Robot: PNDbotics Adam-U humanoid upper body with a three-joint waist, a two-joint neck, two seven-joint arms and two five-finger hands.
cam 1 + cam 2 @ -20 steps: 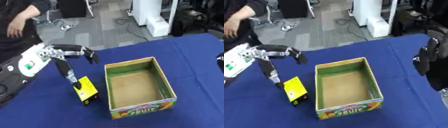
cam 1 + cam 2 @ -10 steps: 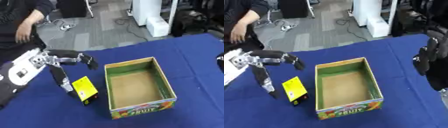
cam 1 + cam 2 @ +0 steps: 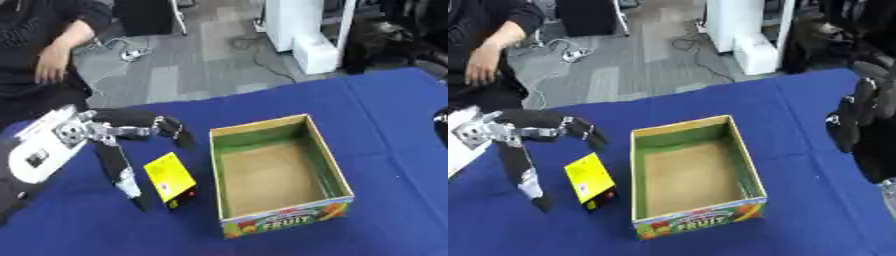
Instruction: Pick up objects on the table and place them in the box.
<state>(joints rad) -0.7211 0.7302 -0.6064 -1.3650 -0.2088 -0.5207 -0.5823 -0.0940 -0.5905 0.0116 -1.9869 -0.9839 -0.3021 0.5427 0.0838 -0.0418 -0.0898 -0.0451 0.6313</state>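
1. Bench [image 3: 385, 110]: blue cloth cover; carries all items.
2. Box [image 3: 278, 175]: open-topped, empty inside, fruit print on the near wall.
3. Left robot hand [image 3: 118, 137]: released, holding nothing, fingers spread above the bench. Yellow packet just to its right, so this hand is nearer.
4. Right robot hand [image 3: 859, 115]: shows clearly only in right eye view, far right; cannot tell its state.
5. Yellow packet [image 3: 171, 180]: flat on the bench between left hand and box, long axis running near-to-far.

box [image 3: 278, 172]: matt cardboard, printed front | tablecloth [image 3: 385, 110]: blue cloth | yellow packet [image 3: 170, 179]: glossy
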